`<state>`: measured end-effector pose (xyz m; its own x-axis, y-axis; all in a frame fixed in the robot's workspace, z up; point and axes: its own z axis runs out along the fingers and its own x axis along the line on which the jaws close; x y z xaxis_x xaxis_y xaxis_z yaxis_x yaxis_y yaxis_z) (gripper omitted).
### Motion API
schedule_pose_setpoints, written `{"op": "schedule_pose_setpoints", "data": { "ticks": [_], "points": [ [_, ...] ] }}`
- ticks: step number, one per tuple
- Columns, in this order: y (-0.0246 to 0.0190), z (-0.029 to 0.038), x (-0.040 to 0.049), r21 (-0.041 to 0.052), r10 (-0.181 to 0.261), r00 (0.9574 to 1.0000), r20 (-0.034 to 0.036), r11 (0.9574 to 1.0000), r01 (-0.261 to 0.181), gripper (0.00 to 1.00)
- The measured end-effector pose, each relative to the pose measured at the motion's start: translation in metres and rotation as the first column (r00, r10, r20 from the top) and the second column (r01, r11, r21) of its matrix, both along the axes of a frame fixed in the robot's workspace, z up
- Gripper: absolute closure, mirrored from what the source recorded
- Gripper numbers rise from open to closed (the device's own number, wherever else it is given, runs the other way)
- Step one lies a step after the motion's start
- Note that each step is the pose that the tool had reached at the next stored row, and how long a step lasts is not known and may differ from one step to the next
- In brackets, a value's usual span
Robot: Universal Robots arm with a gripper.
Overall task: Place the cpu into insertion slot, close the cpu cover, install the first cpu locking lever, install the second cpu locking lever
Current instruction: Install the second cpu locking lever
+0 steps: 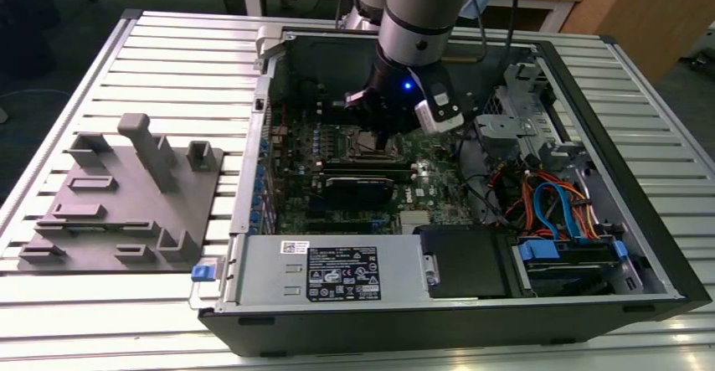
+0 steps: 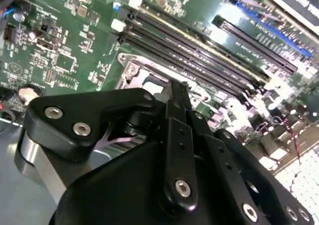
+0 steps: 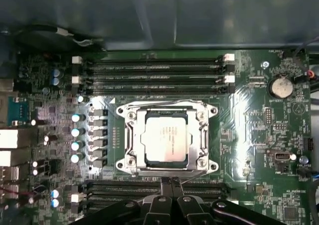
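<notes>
**CPU seated and framed; gripper poised at the socket's edge**

In the first wrist view the cpu (image 3: 167, 138) lies flat inside the insertion slot (image 3: 130, 116), and the cpu cover (image 3: 203, 135) looks to be down around it, its silvery frame bordering the chip on all sides. The gripper (image 3: 172, 184) has its fingers pressed together with nothing between them, tips just beside the socket edge nearest the long black card slots. A thin wire, probably a locking lever (image 3: 192, 176), runs slantwise by those tips.

In the exterior view the gripper (image 1: 386, 142) hangs over the motherboard (image 1: 430, 188) inside the open computer case (image 1: 625, 245), which sits on the slatted counter (image 1: 167, 61).

To my eye the lever work is in hand. Doing it well means pressing on the lever itself, not the cover, and keeping the tips off the chip and the neighbouring slots.
</notes>
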<state>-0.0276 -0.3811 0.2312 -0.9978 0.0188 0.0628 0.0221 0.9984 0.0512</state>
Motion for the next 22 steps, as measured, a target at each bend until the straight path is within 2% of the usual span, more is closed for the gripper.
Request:
{"op": "schedule_pose_setpoints", "data": {
  "ticks": [6,12,15,18,22],
  "points": [
    [-0.006,-0.0011,-0.0114,0.0014,0.004,1.0,-0.0002,1.0,-0.004,0.9],
    [-0.0086,-0.0048,-0.0206,0.0049,0.004,1.0,-0.0005,1.0,-0.004,0.9],
    [-0.0108,-0.0066,-0.0233,0.0156,0.004,1.0,-0.0005,0.9999,-0.004,0.9],
    [-0.0128,-0.0085,-0.0243,0.0373,0.004,1.0,-0.0004,0.9993,-0.004,0.9],
    [-0.0158,-0.0116,-0.0247,0.051,0.004,1.0,-0.0004,0.9987,-0.004,0.9]
  ]
}}
